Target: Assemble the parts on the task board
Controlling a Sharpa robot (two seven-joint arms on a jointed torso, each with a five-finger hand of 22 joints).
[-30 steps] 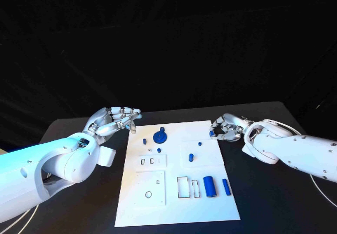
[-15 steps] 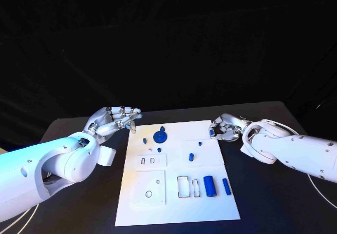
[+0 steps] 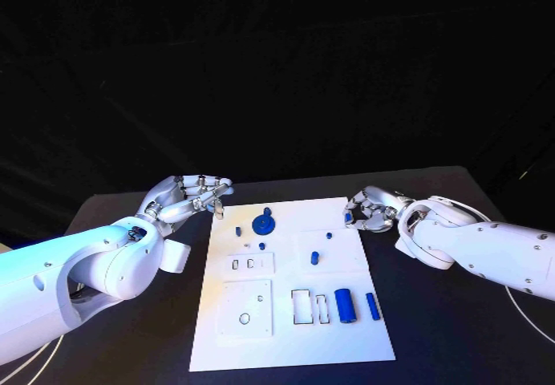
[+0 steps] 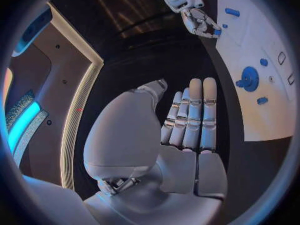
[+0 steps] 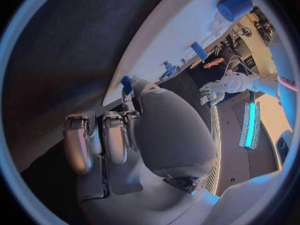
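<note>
Head view: task board (image 3: pixel 289 337) holds seven blue parts; an eighth small part (image 3: pixel 348 216) pinched by right hand (image 3: pixel 371 210) at board's far right edge. Left hand (image 3: pixel 185 198) off board's far left corner, fingers loosely curled, empty. Left wrist view: fingers (image 4: pixel 195 116) straight, pressed together. Right wrist view: part (image 5: pixel 127 83) at fingertips beside board edge

The task board (image 3: pixel 289 321) is laid in the middle of the surface (image 3: pixel 451 337), flanked by the left hand (image 3: pixel 185 200) at its far left corner and the right hand (image 3: pixel 370 210) at its far right corner, with a small part (image 3: pixel 348 217) pinched in the latter's fingers (image 3: pixel 358 216).
</note>
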